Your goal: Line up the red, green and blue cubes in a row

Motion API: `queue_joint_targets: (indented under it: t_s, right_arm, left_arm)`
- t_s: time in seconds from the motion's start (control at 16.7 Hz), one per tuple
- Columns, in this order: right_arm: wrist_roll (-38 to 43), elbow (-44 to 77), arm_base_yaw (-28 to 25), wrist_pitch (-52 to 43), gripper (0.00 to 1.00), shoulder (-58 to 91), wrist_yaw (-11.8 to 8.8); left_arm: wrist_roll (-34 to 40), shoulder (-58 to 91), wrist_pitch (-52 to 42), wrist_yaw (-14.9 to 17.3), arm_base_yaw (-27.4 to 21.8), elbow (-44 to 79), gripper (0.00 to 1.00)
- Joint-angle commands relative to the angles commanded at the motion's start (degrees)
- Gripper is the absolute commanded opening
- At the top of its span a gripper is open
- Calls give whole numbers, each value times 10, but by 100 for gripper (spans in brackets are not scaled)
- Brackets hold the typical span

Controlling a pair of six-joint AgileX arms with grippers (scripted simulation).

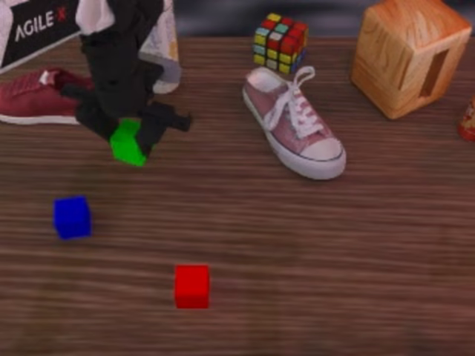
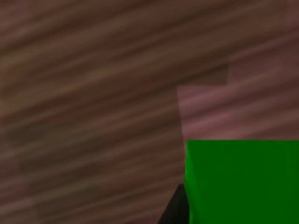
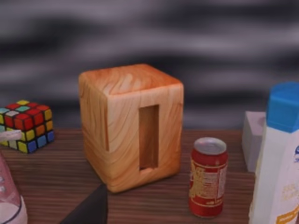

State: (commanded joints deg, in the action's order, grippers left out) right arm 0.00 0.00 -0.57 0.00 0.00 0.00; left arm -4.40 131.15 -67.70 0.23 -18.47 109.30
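The green cube (image 1: 128,142) hangs tilted above the table at the back left, with my left gripper (image 1: 132,138) shut on it. In the left wrist view the green cube (image 2: 243,182) fills one corner, a dark finger (image 2: 176,211) pressed against its side, and its shadow falls on the wood below. The blue cube (image 1: 72,216) rests on the table at the left, in front of the held cube. The red cube (image 1: 191,286) sits nearer the front, right of the blue one. My right gripper (image 3: 133,217) is out of the top view, parked open near the front right.
A dark red shoe (image 1: 33,96) lies at the back left beside the left arm. A pink sneaker (image 1: 293,122), a puzzle cube (image 1: 280,42) and a wood-grain box (image 1: 408,55) stand along the back. A red can (image 3: 208,176) and a white bottle (image 3: 278,163) stand at the far right.
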Motion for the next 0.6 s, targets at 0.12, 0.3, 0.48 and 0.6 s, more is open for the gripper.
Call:
queue_joint_targets:
  t_s: [0.12,0.3,0.48,0.6]
  right_arm:
    - [0,0,0,0,100,0,0]
    - [0,0,0,0,100,0,0]
    - [0,0,0,0,100,0,0]
    - [0,0,0,0,100,0,0]
  left_arm:
    - [73,-17,5,-1,-43,-23,0]
    - [209,-47,12,-2,-119,-66,0]
    - [358,-78,20,-2,-198,-111,0]
    - [439,-100,27,-3,-245,-138,0]
